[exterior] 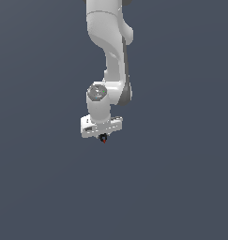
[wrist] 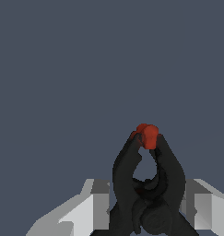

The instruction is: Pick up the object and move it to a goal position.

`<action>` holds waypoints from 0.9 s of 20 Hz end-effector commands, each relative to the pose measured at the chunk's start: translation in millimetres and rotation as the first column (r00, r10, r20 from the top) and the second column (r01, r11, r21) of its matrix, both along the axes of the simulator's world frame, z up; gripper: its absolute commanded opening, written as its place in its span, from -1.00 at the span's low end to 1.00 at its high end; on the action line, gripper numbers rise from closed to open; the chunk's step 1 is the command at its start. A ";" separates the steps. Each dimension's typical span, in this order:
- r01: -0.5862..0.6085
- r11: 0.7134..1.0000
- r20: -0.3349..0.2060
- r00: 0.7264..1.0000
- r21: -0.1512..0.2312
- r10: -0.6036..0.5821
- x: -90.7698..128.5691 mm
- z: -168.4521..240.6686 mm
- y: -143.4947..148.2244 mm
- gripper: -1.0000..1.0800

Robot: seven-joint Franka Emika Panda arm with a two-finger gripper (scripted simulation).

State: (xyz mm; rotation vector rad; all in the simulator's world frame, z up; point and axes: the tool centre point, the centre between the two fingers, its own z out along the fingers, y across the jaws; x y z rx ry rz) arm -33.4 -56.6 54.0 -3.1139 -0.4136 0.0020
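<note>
The object is a small red block, sitting right under the white gripper in the exterior view. In the wrist view the object sits between the tips of the gripper's two black fingers, at the end away from the hand. The gripper is shut on the red block. The lower part of the gripper is cut off by the picture's edge.
The white arm comes down from the top of the exterior view. Everything around is a plain dark grey-blue surface; no goal marker shows in either view.
</note>
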 end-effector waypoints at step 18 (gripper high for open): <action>0.000 1.000 0.001 1.000 0.000 0.000 31.1 197.5 24.5 -1.00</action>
